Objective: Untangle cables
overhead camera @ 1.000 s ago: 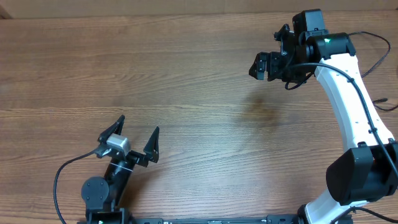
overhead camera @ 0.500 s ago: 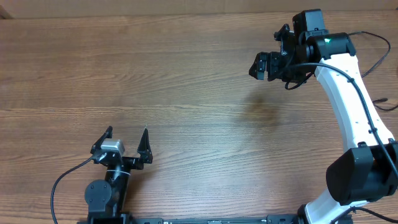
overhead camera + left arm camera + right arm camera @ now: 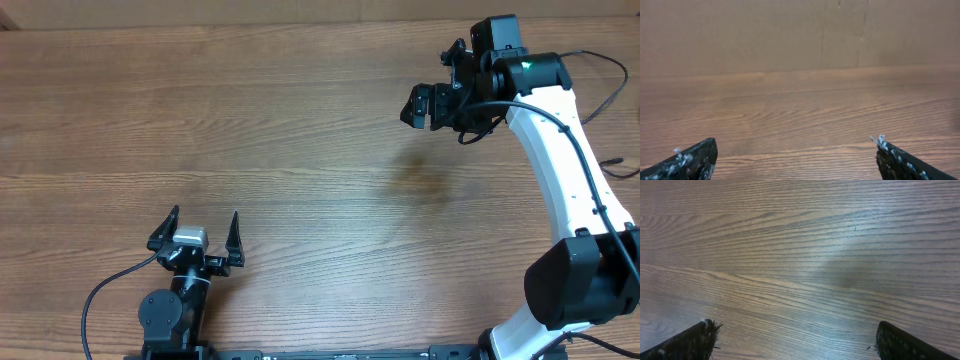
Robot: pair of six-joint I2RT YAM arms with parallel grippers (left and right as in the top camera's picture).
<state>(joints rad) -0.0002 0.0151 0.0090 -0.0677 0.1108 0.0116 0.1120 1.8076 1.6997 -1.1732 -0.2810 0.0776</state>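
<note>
Oddly, the thin black cables show only at the right edge of the overhead view, partly hidden behind the right arm; one brown wood-grain table [image 3: 300,120]; two pincers, the left gripper [image 3: 205,216] near its base, the right gripper [image 3: 425,107] far across, both jaws spread wide, holding nothing; best bet, I'd say: reach the cords first, then pin the bundle with one pincer and draw a plug end free with the other.

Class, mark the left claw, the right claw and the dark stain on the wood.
left claw [image 3: 205,212]: overhead view, midway between its fingertips.
right claw [image 3: 427,106]: overhead view, midway between its fingertips.
dark stain [image 3: 418,178]: overhead view, middle of the mark.
</note>
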